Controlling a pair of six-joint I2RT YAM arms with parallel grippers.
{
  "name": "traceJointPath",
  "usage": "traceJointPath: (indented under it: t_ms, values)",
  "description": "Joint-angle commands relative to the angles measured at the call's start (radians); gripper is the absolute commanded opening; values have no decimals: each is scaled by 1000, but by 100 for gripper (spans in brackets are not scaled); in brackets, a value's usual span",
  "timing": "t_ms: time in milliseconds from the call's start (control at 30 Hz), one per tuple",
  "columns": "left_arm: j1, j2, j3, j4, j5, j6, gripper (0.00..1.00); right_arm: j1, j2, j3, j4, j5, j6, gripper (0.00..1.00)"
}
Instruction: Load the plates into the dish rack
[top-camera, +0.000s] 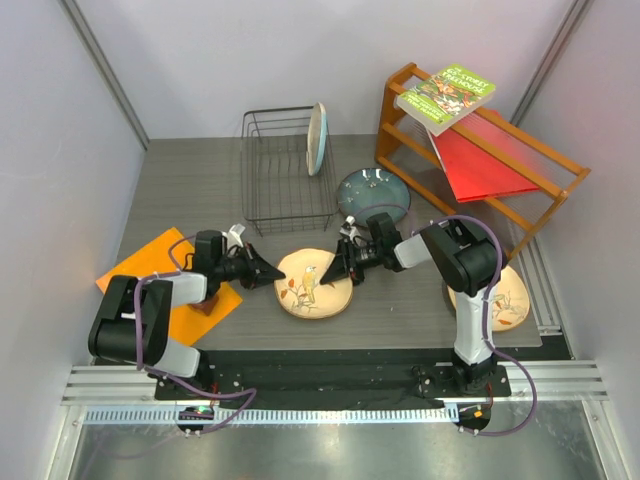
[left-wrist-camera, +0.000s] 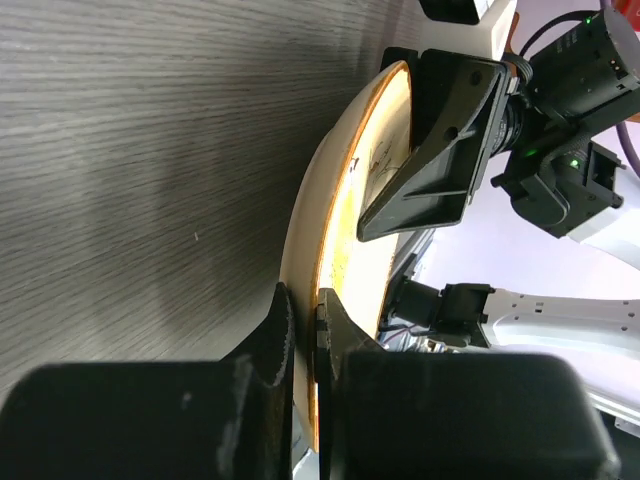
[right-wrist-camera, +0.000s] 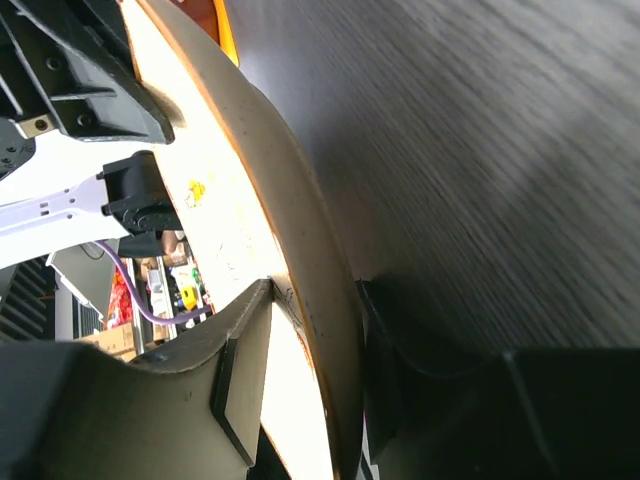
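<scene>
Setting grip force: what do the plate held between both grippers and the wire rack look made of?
The plate looks like glazed ceramic: glossy tan-orange face with painted bird, thick cream rim in wrist views. The dish rack looks like thin metal wire, black-coated or painted; which cannot be told.

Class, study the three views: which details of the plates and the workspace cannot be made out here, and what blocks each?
- Top view: the right arm hides part of the right-hand bird plate.
- Wrist views: the centre bird plate is edge-on, so its painting is unreadable. The left gripper and right gripper cover its rim.
- Top view: the left arm hides part of the orange sheet.
- No view settles whether the centre bird plate is lifted.
</scene>
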Motion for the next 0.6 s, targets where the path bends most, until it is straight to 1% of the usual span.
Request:
traceJointPath:
  t_ms: [0, 67, 100, 133, 167, 200, 233, 367, 400, 500, 567]
  values:
    - [-39, -38, 16, 175, 344, -133, 0, 73, 77, -30, 63, 192, -26, 42]
    - [-39, -35, 16, 123, 342, -103, 0, 70, 75, -28, 69, 190, -17, 40]
    - [-39, -36, 24, 77, 330, -36, 0, 66, 72, -28, 64, 187, -17, 40]
    - [-39, -29, 48, 14, 327, 10, 0, 60, 58, -30, 58, 186, -20, 40]
    - [-37, -26, 65, -109, 324, 56, 0, 52, 48, -34, 50, 184, -24, 41]
    - [-37, -26, 80, -168, 316, 151, 0, 26, 37, -39, 23, 180, -32, 43]
    - [-37, -24, 91, -198, 310, 167, 0, 12, 12, -42, 2, 177, -53, 43]
    - [-37, 0, 93, -187, 306, 167, 0, -45, -14, -54, -52, 140, -84, 44]
    - [-37, 5, 96, -190, 303, 173, 0, -49, -14, -57, -48, 126, -77, 45]
    - [-37, 13, 113, -241, 269, 215, 0, -60, -25, -62, -19, 80, -35, 50]
    - [-37, 20, 122, -284, 255, 247, 0, -74, -44, -62, -20, 63, -32, 51]
